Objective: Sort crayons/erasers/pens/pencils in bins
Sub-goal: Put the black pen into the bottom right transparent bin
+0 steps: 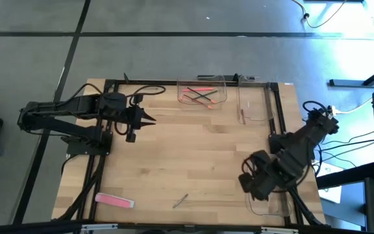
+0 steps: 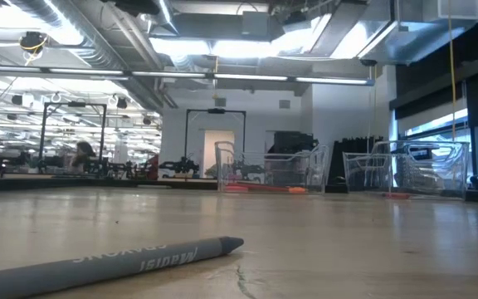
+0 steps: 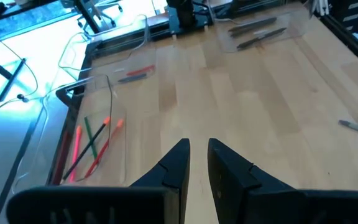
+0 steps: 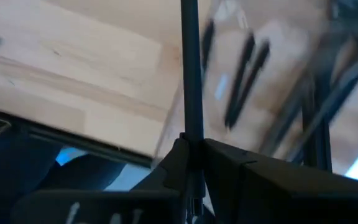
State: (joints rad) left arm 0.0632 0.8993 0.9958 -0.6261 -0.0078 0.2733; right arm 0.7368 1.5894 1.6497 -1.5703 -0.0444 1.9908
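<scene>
My right gripper (image 1: 252, 181) is at the near right, above the near-right clear bin (image 1: 269, 203), and is shut on a thin dark pen (image 4: 190, 74). Several dark pens (image 4: 247, 68) lie in that bin. My left gripper (image 1: 145, 119) is slightly open and empty above the table's far left. The far middle bin (image 1: 203, 95) holds coloured sticks. The far right bin (image 1: 255, 104) holds a red stick. A pink eraser (image 1: 114, 200) and a grey crayon (image 1: 180, 200) lie flat near the front edge. My right gripper pinches the thin dark pen (image 4: 191, 140) between its two fingers. The pen sticks out past the fingertips, running along the fingers. It is lifted clear above the table's near edge and the bin's side.
Black frame bars (image 1: 274, 110) run along the table's sides. Cables lie at the far left by the left arm (image 1: 141, 91). The grey crayon shows close up in the low view (image 2: 123, 262). Bare wood lies in the table's middle (image 1: 193, 156).
</scene>
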